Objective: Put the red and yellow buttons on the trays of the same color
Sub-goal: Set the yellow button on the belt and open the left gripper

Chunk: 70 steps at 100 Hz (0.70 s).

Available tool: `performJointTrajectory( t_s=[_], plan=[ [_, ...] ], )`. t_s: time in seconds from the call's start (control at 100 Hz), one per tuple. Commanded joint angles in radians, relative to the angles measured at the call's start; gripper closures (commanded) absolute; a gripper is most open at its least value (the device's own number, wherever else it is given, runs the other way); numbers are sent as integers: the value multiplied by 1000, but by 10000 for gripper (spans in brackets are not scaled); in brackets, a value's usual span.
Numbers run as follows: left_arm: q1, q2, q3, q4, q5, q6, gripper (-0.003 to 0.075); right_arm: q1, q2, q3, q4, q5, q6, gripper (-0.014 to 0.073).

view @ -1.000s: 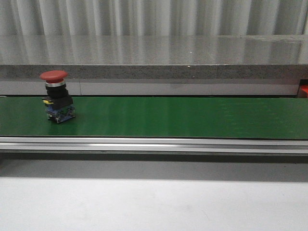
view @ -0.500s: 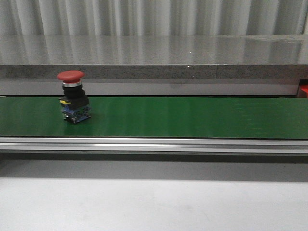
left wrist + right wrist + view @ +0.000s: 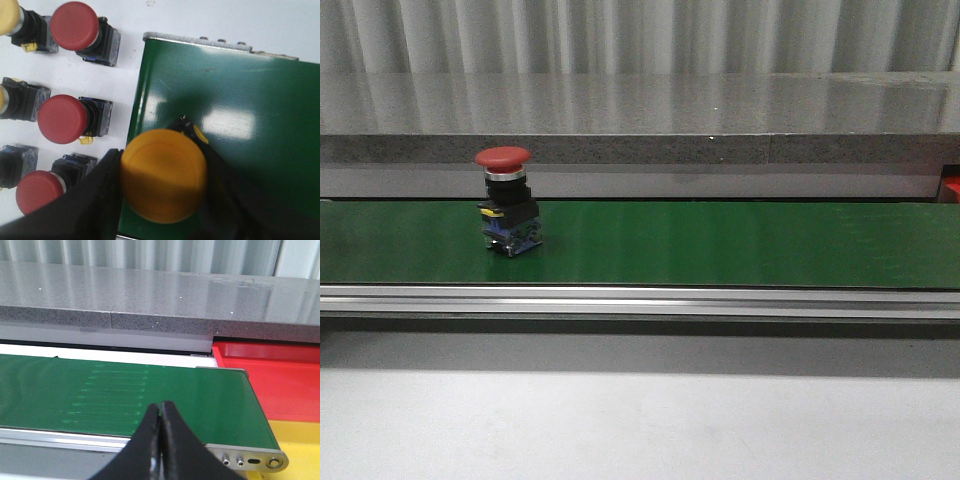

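Red button (image 3: 507, 203) stands upright on the green belt (image 3: 720, 245), at 9 o'clock of centre. Your left gripper (image 3: 162, 200) pinches a yellow button (image 3: 164, 175) over the belt's end; right gripper (image 3: 160, 412) is pressed together, empty. Next, set the yellow one down gently, upright.

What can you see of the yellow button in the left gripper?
The yellow button shows a round, smooth, plastic-looking mushroom cap seen from above, hiding most of its dark body. The left gripper's black fingers flank it on both sides, apparently clamping it. It sits over the near end of the green belt.
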Motion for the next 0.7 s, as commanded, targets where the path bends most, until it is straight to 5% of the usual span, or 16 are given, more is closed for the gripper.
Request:
performJointTrajectory(
  t_s=[0.0,0.1,0.19,0.41,0.56,0.69],
  plan=[
    [-8,-22,-32,-4,-10,9,741,-5,19,-20,4,-81,-1,661],
    [-8,-16,-32,-5,1,14,733,-5,19,-20,4,-81,-1,661],
    [-8,-16,-32,-14,1,32,636,-5,19,-20,4,-81,-1,661],
    [-13,-20,-32,-64,2,62,-4,-5,19,-20,4,-81,-1,661],
    [-54,-74,-32,-64,-16,78,101,-5,19,-20,4,-81,-1,661],
    [-99,-171,-32,-62,-40,78,105,-5,19,-20,4,-81,-1,661]
  ],
)
